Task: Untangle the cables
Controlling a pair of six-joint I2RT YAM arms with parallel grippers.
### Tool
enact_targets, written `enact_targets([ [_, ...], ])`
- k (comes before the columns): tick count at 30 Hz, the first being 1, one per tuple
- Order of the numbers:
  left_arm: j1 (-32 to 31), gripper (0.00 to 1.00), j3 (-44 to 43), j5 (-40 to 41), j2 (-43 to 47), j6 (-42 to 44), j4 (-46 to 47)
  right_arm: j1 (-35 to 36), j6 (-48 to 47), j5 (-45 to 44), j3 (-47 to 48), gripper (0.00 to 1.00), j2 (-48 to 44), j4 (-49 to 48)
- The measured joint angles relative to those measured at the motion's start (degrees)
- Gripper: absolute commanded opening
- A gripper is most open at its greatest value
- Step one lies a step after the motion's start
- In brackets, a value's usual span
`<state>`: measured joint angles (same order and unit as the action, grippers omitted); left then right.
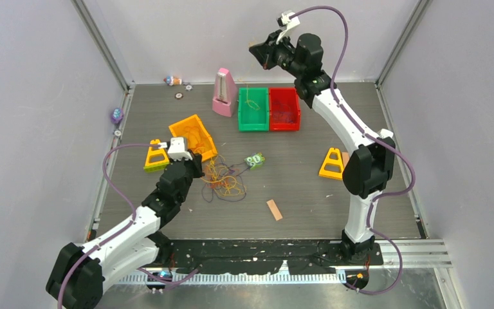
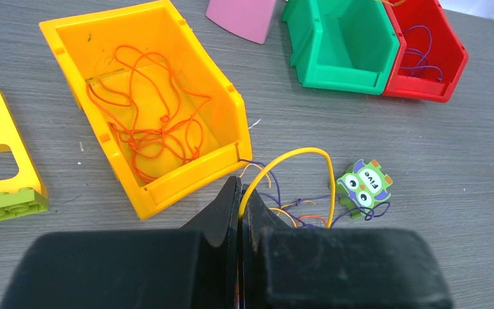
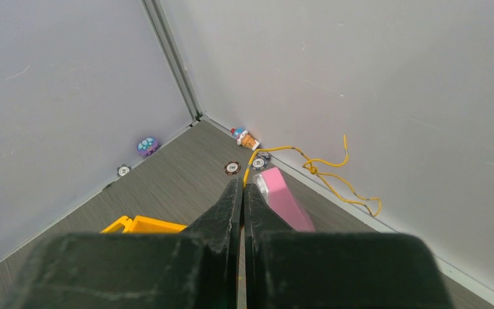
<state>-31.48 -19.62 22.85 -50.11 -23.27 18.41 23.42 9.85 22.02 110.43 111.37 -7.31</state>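
Observation:
A tangle of thin orange, yellow and purple cables (image 1: 224,181) lies on the table between the orange bin (image 1: 193,136) and the owl piece (image 1: 255,159). My left gripper (image 2: 240,188) is low at its left edge and shut on a yellow cable (image 2: 296,152) that arcs up from the purple and orange strands (image 2: 299,215). Loose orange cables (image 2: 148,125) lie in the orange bin, and a purple one (image 2: 421,55) lies in the red bin. My right gripper (image 3: 243,185) is raised high above the back of the table, shut on a thin yellow cable (image 3: 325,172) that dangles beyond it.
A green bin (image 1: 253,109) and a red bin (image 1: 284,109) stand side by side at the back, with a pink metronome (image 1: 224,93) to their left. Yellow brick frames (image 1: 156,156) (image 1: 332,163) stand at left and right. A wooden block (image 1: 274,209) lies near the front.

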Motion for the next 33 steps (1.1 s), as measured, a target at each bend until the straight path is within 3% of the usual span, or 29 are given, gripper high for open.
enact_targets([
  [25,0.0,0.0,-0.11,0.04,-0.44,0.81,-0.02,-0.63,-2.08,-1.05,-0.04,0.05,9.49,-1.07],
  [33,0.0,0.0,-0.11,0.04,-0.68,1.07,-0.02,-1.38,-4.07,-1.51,6.54,0.05,13.14,1.42],
])
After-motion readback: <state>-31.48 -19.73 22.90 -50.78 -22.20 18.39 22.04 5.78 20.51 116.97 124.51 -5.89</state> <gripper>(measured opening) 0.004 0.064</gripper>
